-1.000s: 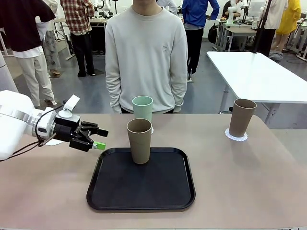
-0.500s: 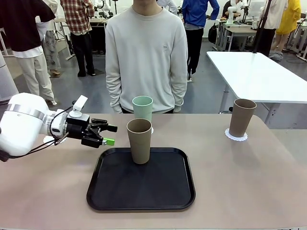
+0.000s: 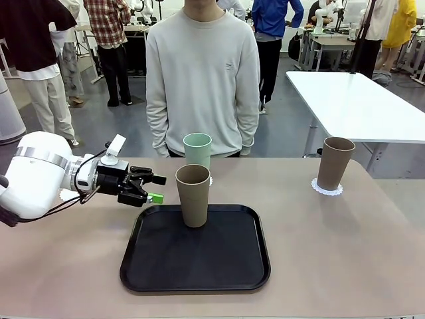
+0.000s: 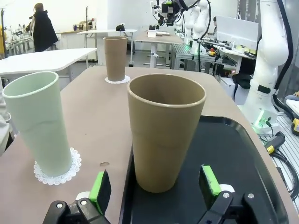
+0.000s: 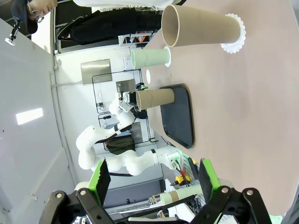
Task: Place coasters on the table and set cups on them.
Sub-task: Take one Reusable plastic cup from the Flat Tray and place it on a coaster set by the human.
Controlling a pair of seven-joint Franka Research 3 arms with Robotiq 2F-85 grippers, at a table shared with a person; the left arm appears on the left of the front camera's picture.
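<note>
A tan cup stands upright on the black tray. My left gripper is open just left of it, fingers level and pointing at it. In the left wrist view that tan cup rises just ahead of my left gripper, between the lines of its spread green pads. The mint cup stands on a coaster at the table's far edge. Another tan cup sits on a coaster at the far right. My right gripper is open and holds nothing.
A person stands at the far side, hands out of sight behind the beige table. A bare coaster lies on the table's left part, beyond the mint cup in the right wrist view. A glossy white table stands at the back right.
My left gripper has moved right and a little up, from the table's left part towards the tan cup on the tray. The cups have not moved.
</note>
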